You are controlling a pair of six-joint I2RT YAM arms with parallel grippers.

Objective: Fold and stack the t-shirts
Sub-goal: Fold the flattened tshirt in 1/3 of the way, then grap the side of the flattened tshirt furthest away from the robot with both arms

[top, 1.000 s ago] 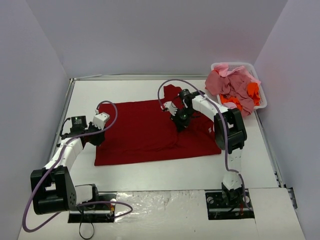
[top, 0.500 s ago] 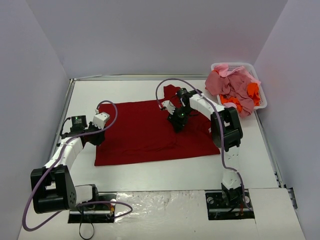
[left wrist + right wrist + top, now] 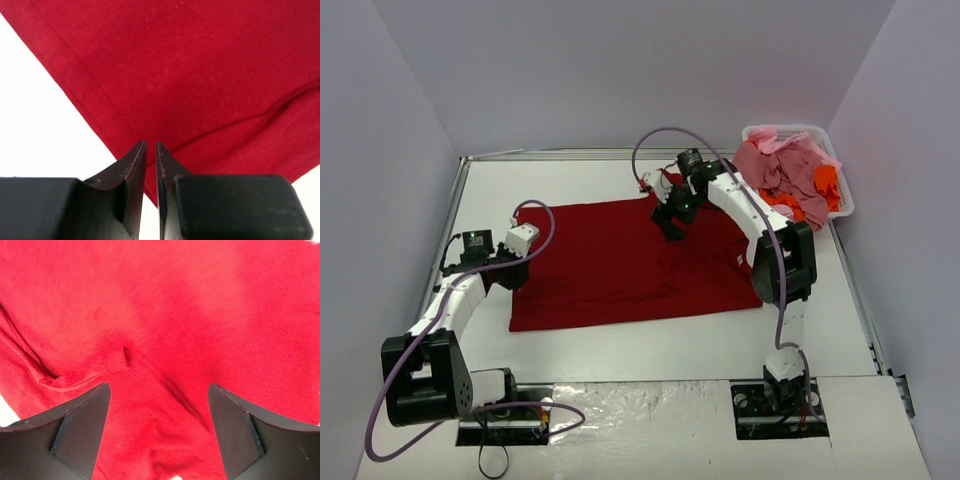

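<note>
The tabletop is carrying the red shirt, which is lying spread across its middle, mostly flat, with one sleeve poking out past the far edge. The remaining pink and orange shirts are sitting heaped in the basket at the far right corner, untouched, so the stacking is not yet beginning.

The right arm is the one changing. A second ago its gripper was lower on the shirt's right half with its jaws clenched; now it is sitting further toward the far edge, just beside the sleeve, and its jaws are standing wide apart and released, with nothing between them. The wrist view is showing only red cloth below, with a soft ridge and a small pucker lying where the cloth has been let go. In my judgement this is marking the end of a pull or smoothing move on that side, and the arm is getting free to reach for the next hold.

The left gripper is not moving: it is staying at the shirt's left edge, jaws pressed nearly together over the near corner. Whether cloth is pinched in that slit I cannot tell. If it is pinning the corner, it is likely acting as an anchor for the fold.
</note>
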